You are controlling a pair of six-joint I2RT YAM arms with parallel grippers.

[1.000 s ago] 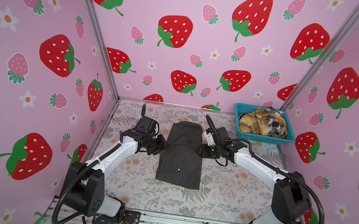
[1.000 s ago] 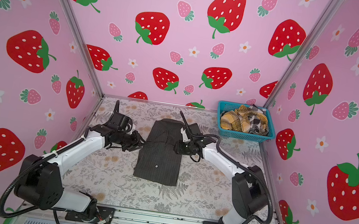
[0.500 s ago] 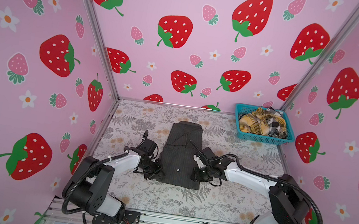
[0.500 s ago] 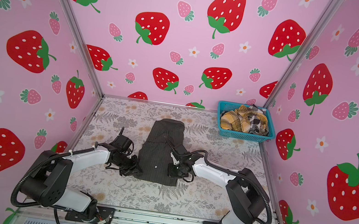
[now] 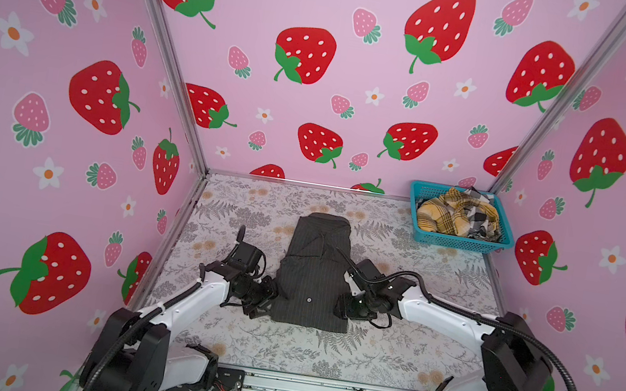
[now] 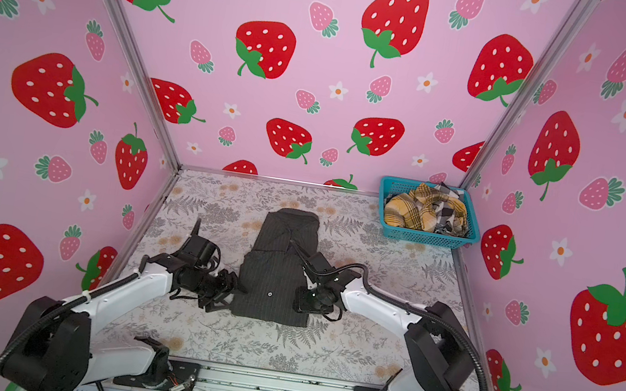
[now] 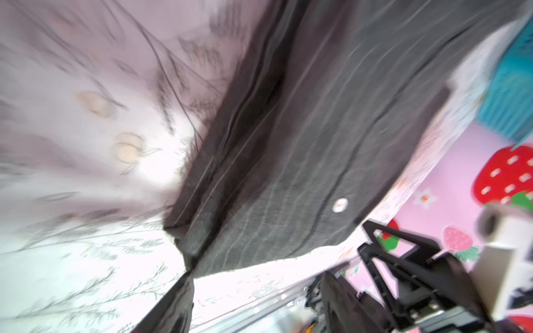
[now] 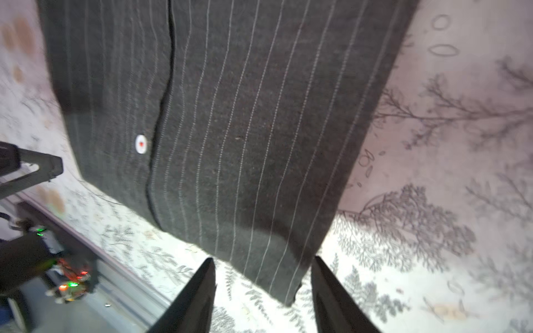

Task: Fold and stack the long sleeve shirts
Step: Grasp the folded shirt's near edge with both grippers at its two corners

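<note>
In both top views the dark shirt (image 5: 312, 276) lies folded flat on the table (image 5: 279, 351), between the two grippers. The left gripper (image 5: 265, 299) is at one near corner with its jaws spread. The right gripper (image 5: 341, 309) is at the opposite edge, and its jaws are hard to read from here. Well beyond the right gripper, a basket (image 5: 460, 241) holds crumpled plaid shirts (image 5: 447, 216).

The left wrist view is blurred. Both fingers show, spread apart, one tip at the dark shirt's corner, and the cloth with a white button (image 7: 340, 204) stretches ahead.

In the right wrist view both fingers (image 8: 202, 291) stand wide apart. The dark shirt's corner lies between their tips, unpinched, with bare table showing beside it.
</note>
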